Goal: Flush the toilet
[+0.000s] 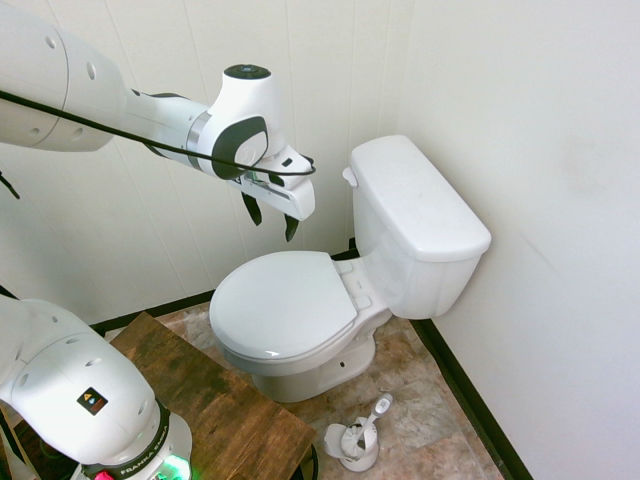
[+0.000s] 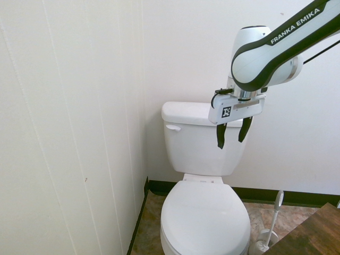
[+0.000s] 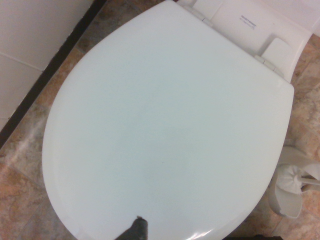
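A bathroom: toilet (image 1: 330, 290), brush (image 1: 362, 432), tiled floor (image 1: 430, 400).

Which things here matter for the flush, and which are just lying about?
For the job:
- glossy white porcelain toilet
- its small white flush lever
- open black two-finger gripper

Lying about:
- white toilet brush in its holder
- brown wooden board

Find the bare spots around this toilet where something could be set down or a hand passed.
The closed seat lid and tank lid are bare. The open gripper hangs above the seat. Floor beside the bowl is crowded by the brush holder.
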Action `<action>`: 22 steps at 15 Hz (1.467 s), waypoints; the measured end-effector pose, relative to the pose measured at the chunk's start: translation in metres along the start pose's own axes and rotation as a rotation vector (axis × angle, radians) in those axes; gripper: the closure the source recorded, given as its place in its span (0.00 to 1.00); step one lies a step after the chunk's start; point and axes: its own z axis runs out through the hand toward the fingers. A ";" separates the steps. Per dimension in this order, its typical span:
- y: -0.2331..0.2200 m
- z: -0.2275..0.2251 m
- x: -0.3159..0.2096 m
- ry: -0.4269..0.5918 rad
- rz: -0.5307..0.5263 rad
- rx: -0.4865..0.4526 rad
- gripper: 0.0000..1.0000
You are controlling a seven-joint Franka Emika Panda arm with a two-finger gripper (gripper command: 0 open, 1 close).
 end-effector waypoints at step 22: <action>-0.211 0.034 0.129 0.135 0.382 0.180 1.00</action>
